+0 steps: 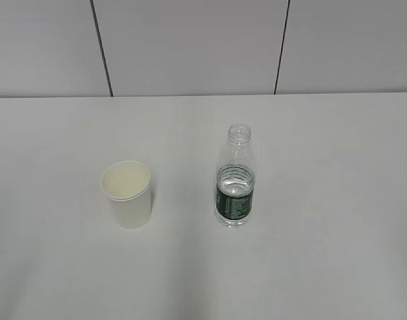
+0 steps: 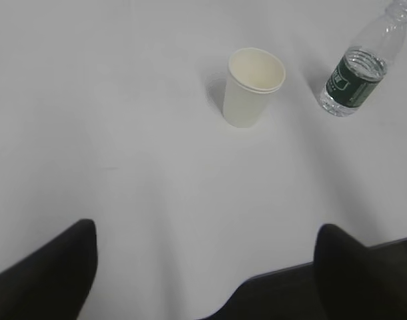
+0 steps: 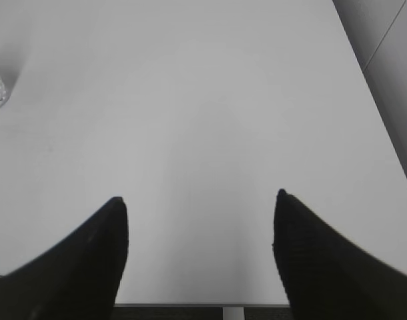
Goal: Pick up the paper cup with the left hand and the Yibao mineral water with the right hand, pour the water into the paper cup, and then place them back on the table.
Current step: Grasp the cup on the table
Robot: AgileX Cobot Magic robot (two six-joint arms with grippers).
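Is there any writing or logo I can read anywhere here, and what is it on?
Bottle label: dark green band with white print, too small and blurred to read in any view.
Cup: plain, no text.
Table, wall and both grippers: no writing visible.

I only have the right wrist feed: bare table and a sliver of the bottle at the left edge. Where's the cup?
Observer: The paper cup stands upright on the table, left of the Yibao mineral water in the exterior view, a clear gap between them.
Operator: Is the bottle capped?
Observer: No, its neck is open, and water reaches about the top of the green label.
Operator: Is the left hand near the cup?
Observer: No. The left hand is open and well short of it, fingers empty.
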